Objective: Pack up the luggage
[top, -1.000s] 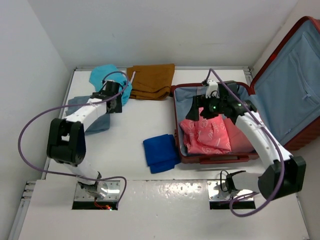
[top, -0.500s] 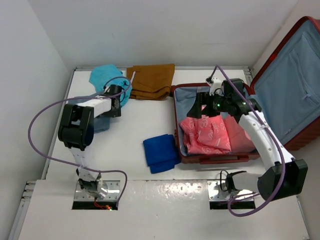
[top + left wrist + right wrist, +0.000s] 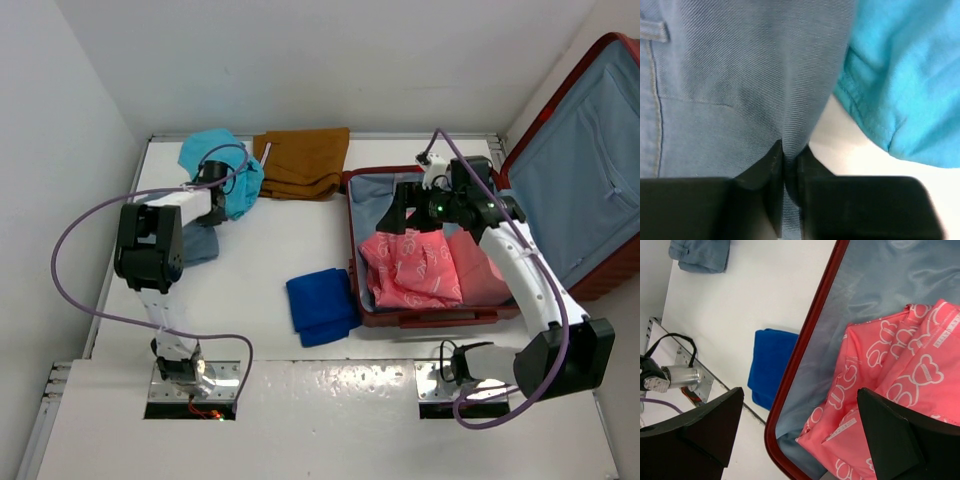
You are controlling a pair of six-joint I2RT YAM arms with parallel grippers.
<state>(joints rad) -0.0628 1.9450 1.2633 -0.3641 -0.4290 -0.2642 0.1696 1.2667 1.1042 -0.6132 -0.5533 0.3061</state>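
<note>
Counter point(image 3: 270, 250): luggage point(image 3: 430, 318) sits at R side, open, lid raised at far R. R arm: extended fwd over the open shell, wrist angled down. R pincer point(image 3: 800, 390) released, fingers wide apart, above pink garment point(image 3: 900, 370), not touching it. L arm: elbow high, forearm reaching to far-L corner. L pincer point(image 3: 785, 165) clenched on jeans point(image 3: 715, 90) fold, beside teal cloth point(image 3: 905, 75).

Luggage point(image 3: 440, 318): red shell, grey-blue lining. Garment point(image 3: 410, 268): pink, white bear-heart print. Table point(image 3: 270, 240): white. Also a blue cloth point(image 3: 322, 305), turquoise cloth point(image 3: 215, 150), brown cloth point(image 3: 303, 160), grey-blue denim point(image 3: 740, 75).
</note>
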